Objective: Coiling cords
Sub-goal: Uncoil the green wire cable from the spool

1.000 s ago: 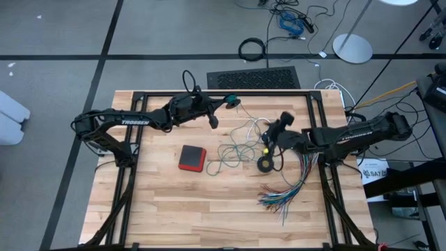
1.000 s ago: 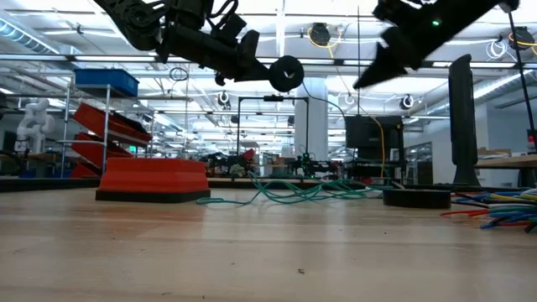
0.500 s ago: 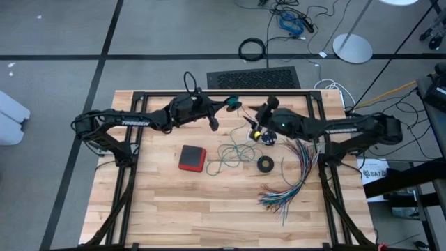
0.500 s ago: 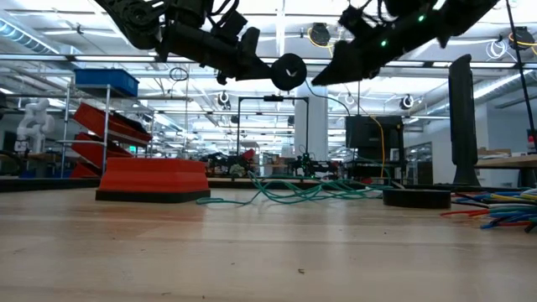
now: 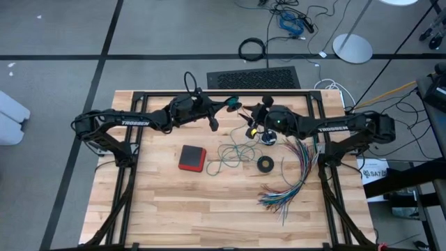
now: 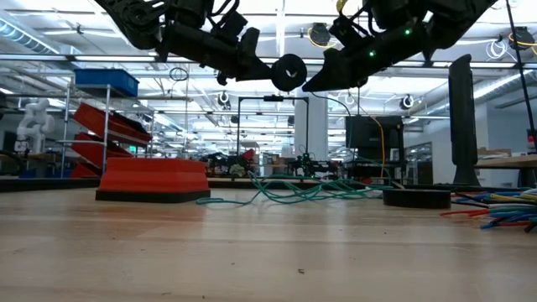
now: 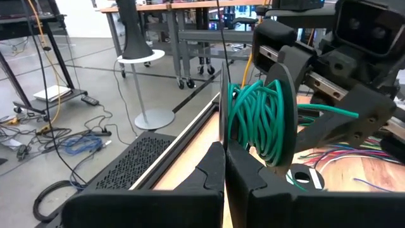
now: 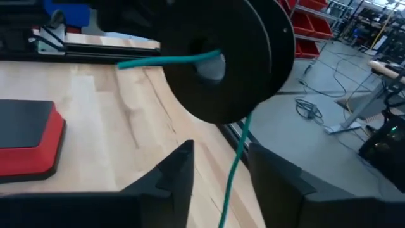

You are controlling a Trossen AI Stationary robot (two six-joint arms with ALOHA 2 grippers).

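Observation:
A black spool (image 5: 234,104) wound with teal-green cord (image 7: 256,120) hangs above the table's far middle, with my left gripper (image 5: 221,107) shut on it. From the spool the teal cord (image 8: 231,177) drops between the open fingers of my right gripper (image 8: 220,149), which stands just right of the spool (image 6: 288,72). The cord's loose loops (image 5: 233,153) lie on the table. Partly under my right arm lie the white cord (image 5: 252,127) and its round black-and-white piece (image 5: 268,137). My left gripper (image 7: 224,152) pinches the rim of the spool's far flange between its two fingers, which come nearly level from the table's left. The spool is lifted clear of the table, flanges upright. My right gripper: whether a finger touches the teal cord cannot be told.
On the table lie a red box (image 5: 192,157), a black tape-like ring (image 5: 265,164) and a fanned bundle of multicoloured wires (image 5: 289,183) at the right. The near half of the tabletop (image 5: 202,216) is bare wood but for the wires.
My right gripper has swung from above the black ring toward the table's far edge and left, up to the spool, and has tipped closer to level. The teal cord now runs between its fingers. The spool and the loops on the table have stayed put.

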